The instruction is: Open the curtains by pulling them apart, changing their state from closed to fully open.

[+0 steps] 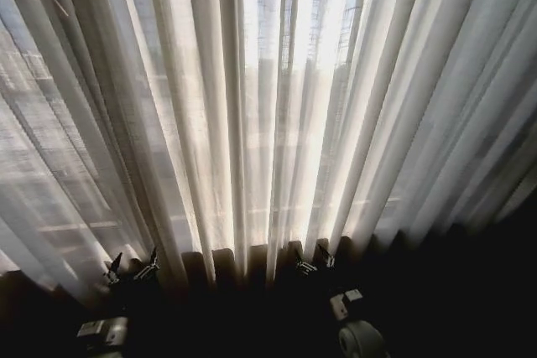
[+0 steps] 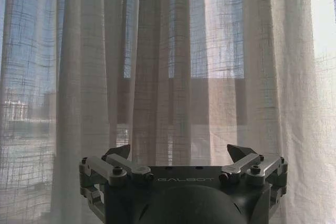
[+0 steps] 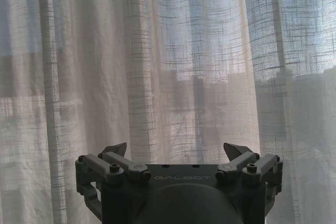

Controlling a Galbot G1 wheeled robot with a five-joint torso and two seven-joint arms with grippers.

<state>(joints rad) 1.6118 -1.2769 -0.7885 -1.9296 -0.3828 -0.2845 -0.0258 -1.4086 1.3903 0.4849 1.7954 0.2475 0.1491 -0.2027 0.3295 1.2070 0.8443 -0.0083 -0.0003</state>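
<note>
Between both pairs of jaws you have only air: the left gripper (image 1: 132,264) and right gripper (image 1: 315,260) stand wide, holding nothing, low before the curtains (image 1: 268,106). Just ahead of them hangs the sheer cloth, closed. It looks light, soft and yielding, so pinch a bunched pleat near the middle seam. Pleats run vertically, floor-length.
</note>
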